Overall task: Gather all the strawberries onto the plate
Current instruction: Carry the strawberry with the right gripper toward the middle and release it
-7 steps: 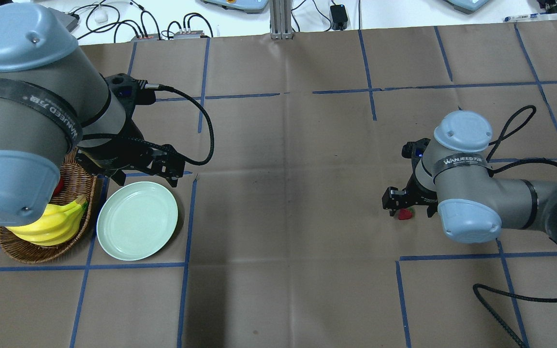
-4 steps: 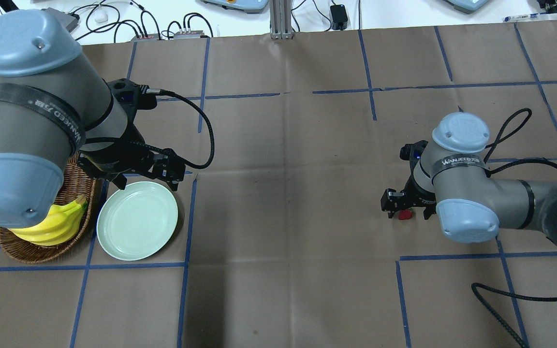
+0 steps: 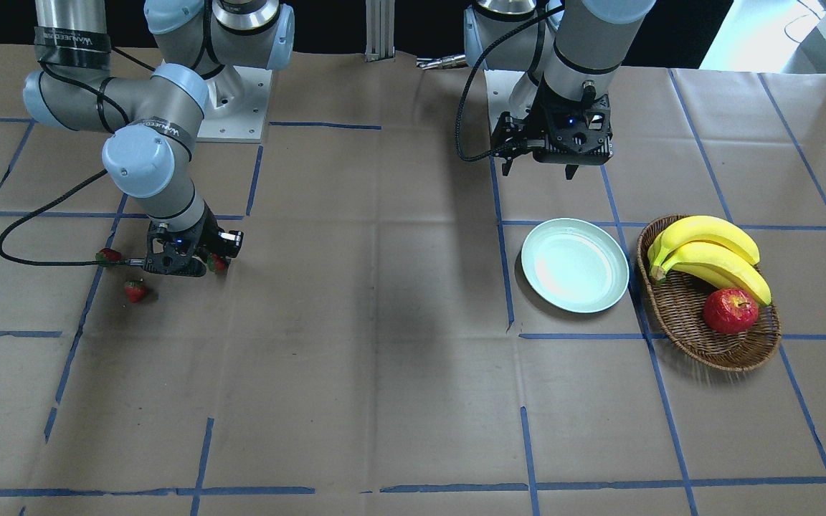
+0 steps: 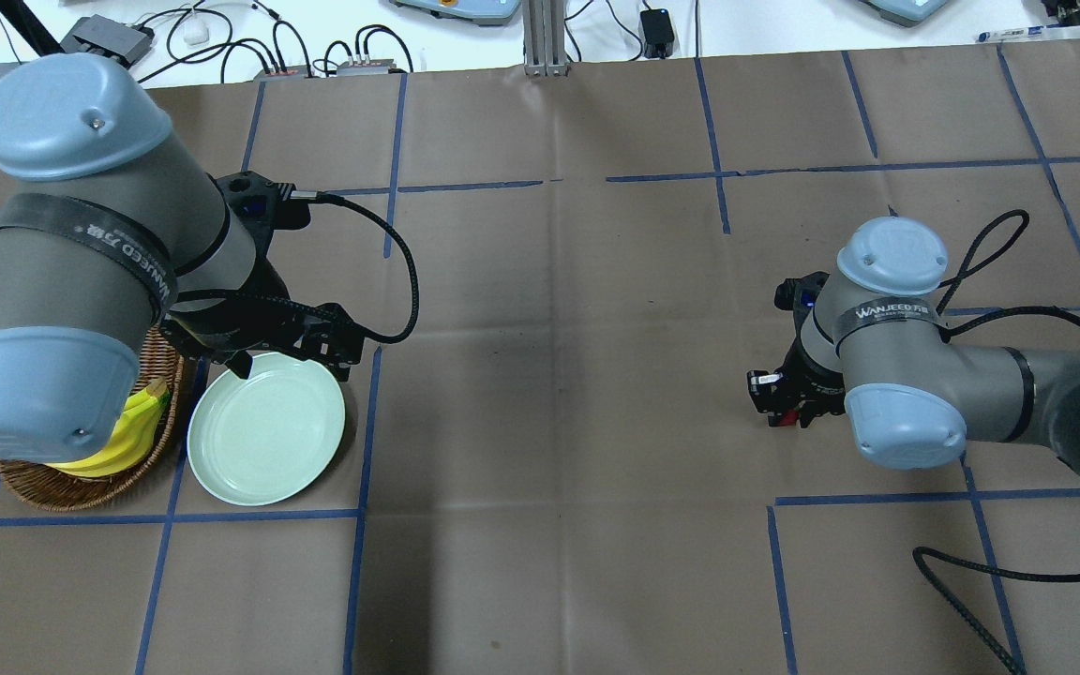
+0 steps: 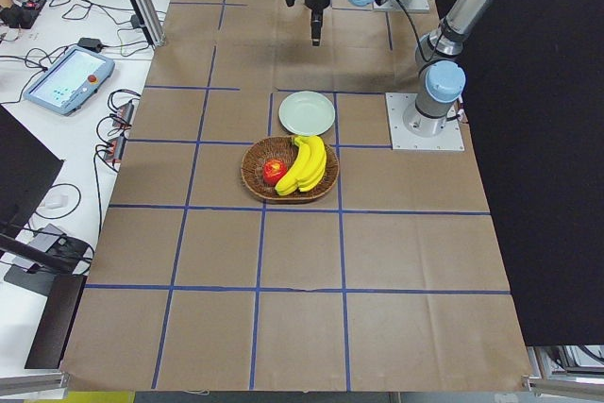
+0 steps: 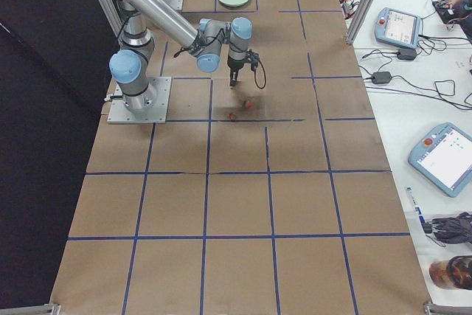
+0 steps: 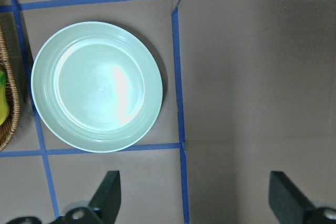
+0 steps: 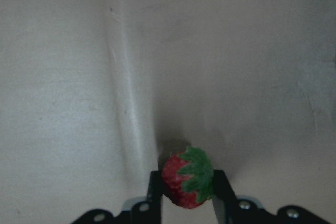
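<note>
My right gripper (image 8: pixel 187 186) is shut on a small red strawberry (image 8: pixel 177 183) with a green cap, low over the brown table; the same gripper (image 4: pixel 787 412) shows under the right wrist in the overhead view. Two more strawberries (image 3: pixel 107 255) (image 3: pixel 135 289) lie on the table beside that arm. The pale green plate (image 4: pixel 266 427) holds nothing. My left gripper (image 7: pixel 195 195) hangs open just beyond the plate (image 7: pixel 47 85), its fingers (image 7: pixel 107 195) spread wide with nothing between them.
A brown wicker basket (image 3: pixel 707 355) with bananas (image 3: pixel 707 251) and a red apple (image 3: pixel 730 310) stands right beside the plate (image 3: pixel 574 265). Blue tape lines grid the brown paper. Cables and devices lie past the table's far edge.
The right gripper's fingers have shut around the strawberry that lay between them. The left arm has shifted a little toward the plate, still open.
</note>
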Robot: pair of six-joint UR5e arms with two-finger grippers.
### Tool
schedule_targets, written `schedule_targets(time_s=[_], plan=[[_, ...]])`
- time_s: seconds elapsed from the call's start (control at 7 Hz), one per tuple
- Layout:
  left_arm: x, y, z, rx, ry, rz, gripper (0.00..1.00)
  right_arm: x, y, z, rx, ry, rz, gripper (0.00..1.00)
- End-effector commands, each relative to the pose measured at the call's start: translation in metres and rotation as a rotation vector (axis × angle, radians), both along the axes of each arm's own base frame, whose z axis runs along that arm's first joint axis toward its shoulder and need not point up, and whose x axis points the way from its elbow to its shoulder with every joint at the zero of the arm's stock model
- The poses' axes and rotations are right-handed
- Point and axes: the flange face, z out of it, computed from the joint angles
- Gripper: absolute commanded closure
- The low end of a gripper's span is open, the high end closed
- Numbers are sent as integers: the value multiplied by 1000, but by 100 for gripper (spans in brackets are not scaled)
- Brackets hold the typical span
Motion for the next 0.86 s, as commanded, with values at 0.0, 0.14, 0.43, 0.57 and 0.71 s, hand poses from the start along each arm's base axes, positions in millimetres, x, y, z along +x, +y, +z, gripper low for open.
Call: schedule_targets(time_s=[0.0, 0.14, 0.43, 0.57, 0.71], plan=[[0, -2, -1, -6, -1, -1, 0, -1, -18, 25, -50, 10, 2, 95], [-1, -1, -1, -6, 0, -1, 0, 9, -35, 50, -43, 6, 28, 95], [0, 0, 1, -12, -1, -3, 0, 90, -60, 87, -76, -95, 64, 95], [-1, 0, -3, -2, 2, 1, 0, 140, -68, 81, -67, -98, 68, 95], [-1, -4, -12, 20, 1, -1, 0, 191, -74, 72, -63, -94, 46, 95]])
